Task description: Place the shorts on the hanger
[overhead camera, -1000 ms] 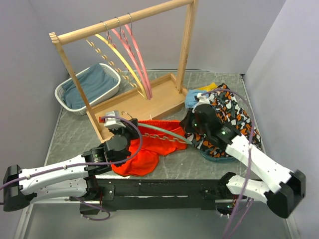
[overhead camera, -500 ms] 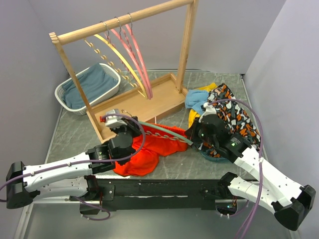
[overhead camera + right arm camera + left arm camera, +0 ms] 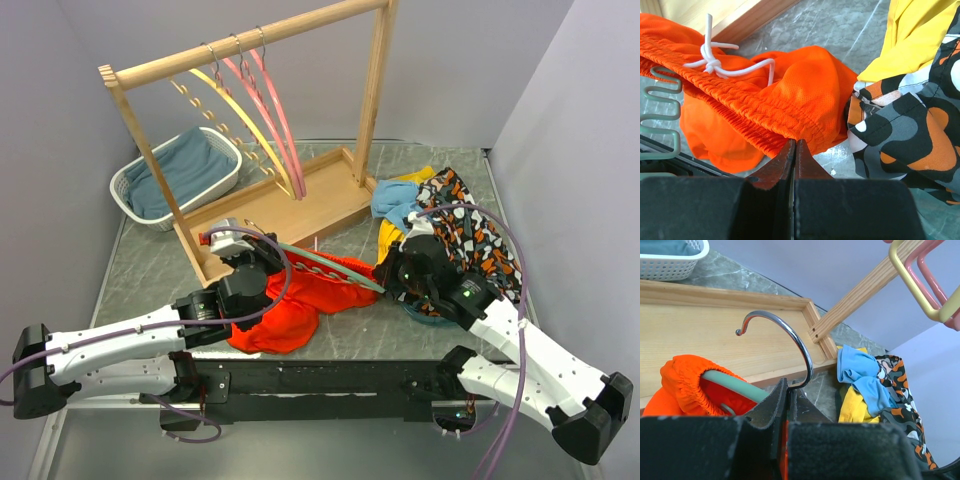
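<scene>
Pinching hanger [image 3: 733, 384] hook stem: left fingers [image 3: 768, 410]; right fingers [image 3: 780, 163] pressed together, maybe nipping shorts [image 3: 805, 95] (contact point hidden).

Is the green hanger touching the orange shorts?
Touching. In the left wrist view, the pale mint-green plastic hanger has its arm tucked inside the elastic waistband of the bright orange-red fabric shorts, against the cloth.

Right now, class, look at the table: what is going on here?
The left end effector is shut on the top of the hanger, with the bar tucked into the waistband of the shorts. The right end effector is shut at the waistband's edge; whether it pinches fabric is unclear. The shorts are held up off the table at the waistband.
</scene>
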Controlling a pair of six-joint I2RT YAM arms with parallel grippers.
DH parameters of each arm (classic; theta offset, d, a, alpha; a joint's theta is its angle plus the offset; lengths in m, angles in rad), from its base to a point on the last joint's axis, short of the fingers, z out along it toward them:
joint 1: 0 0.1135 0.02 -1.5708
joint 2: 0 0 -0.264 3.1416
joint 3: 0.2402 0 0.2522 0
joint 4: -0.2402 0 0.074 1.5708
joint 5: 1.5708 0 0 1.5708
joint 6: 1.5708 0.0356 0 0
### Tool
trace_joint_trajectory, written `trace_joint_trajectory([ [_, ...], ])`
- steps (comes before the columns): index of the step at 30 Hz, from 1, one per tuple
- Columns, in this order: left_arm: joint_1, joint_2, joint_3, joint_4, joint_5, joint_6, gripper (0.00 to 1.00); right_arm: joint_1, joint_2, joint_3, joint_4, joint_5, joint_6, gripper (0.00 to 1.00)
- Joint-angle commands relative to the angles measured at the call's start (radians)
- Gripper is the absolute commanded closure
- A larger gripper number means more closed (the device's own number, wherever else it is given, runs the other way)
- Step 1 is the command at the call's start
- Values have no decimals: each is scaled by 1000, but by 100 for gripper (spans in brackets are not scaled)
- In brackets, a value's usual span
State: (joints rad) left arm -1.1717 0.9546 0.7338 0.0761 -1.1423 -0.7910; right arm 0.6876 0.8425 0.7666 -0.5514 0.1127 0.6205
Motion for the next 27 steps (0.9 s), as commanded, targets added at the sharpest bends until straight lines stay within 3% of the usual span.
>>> trace_joint_trajectory([
  [1,21,-13,49,-10,-60,-21,99,1,-28,20,-36,59,-8,100],
  [15,43,-59,41,-29,-39,-44,99,13,30,-24,-2,62,8,100],
  [27,43,10,58,-104,-240,-50,99,15,-83,77,-159,91,30,100],
])
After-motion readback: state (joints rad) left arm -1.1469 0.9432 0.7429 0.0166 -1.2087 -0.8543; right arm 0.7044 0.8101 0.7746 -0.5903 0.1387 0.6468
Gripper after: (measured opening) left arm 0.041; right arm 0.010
